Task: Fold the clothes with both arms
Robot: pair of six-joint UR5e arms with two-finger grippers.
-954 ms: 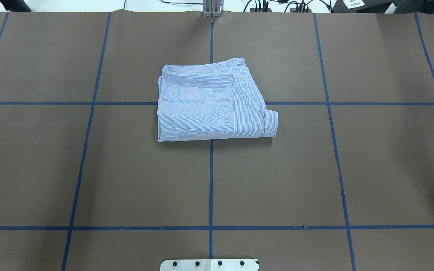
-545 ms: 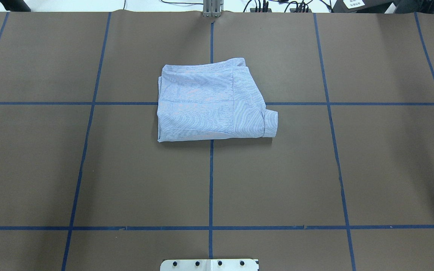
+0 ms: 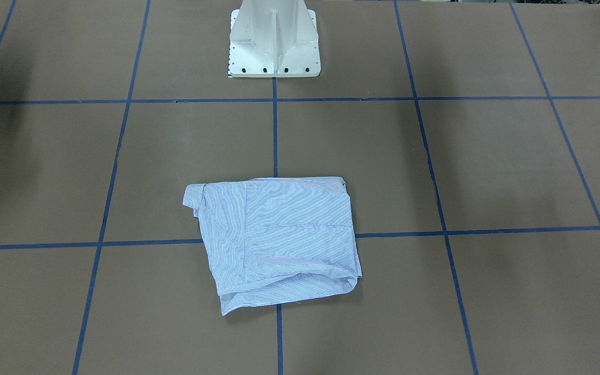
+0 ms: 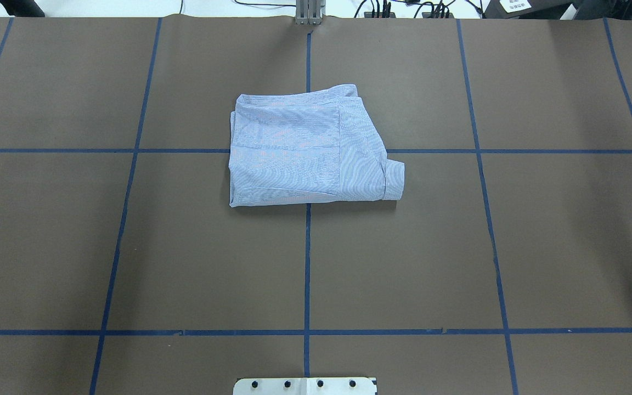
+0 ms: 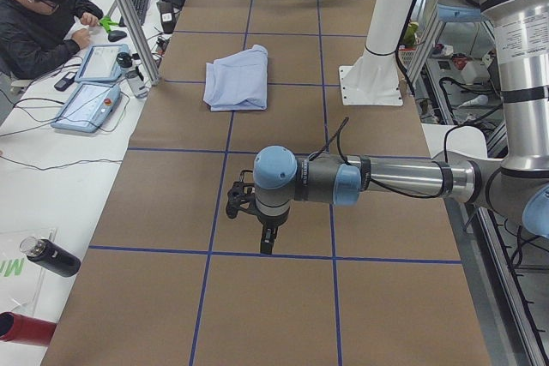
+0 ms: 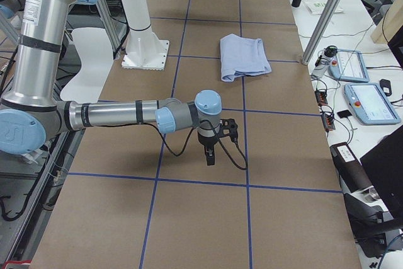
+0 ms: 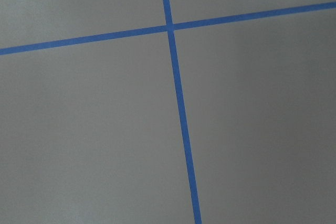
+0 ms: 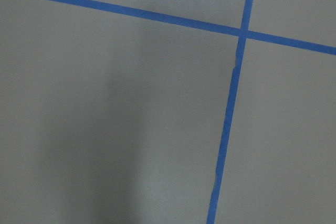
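- The shirt [image 4: 305, 153] is light blue with fine white stripes, folded into a compact, roughly square bundle that lies flat on the brown table cover [image 4: 184, 247].
- It sits at the middle of the table, over the crossing of two blue tape lines [image 4: 307, 263], at 12 o'clock from the white pedestal base [image 4: 305, 385] in the overhead view.
- In that view a straight fold edge runs from 12 to 6 o'clock through the right third of the bundle, and a faint seam crosses the wider left panel from 9 to 3 o'clock.
- A rolled cuff [image 4: 395, 181] sticks out at about 4 o'clock. In the front-facing view the same cuff [image 3: 191, 198] shows at 10 o'clock.
- Loose layered edges show along the side far from the robot, at 6 o'clock in the front-facing view [image 3: 289, 291].
- The left gripper [image 5: 267, 248] points straight down over bare table cover at the end of the level left arm [image 5: 386, 177]. The shirt [image 5: 236, 79] lies well apart at about 12 o'clock from it. Only the side camera shows it, so I cannot tell whether its jaws are spread or pressed together.
- The right gripper [image 6: 210, 160] also points down over bare cover, on the right arm [image 6: 113, 114], well apart from the shirt [image 6: 242, 57] at about 1 o'clock. Its jaw state likewise cannot be told.
- Both wrist views show only brown cover and crossing tape.
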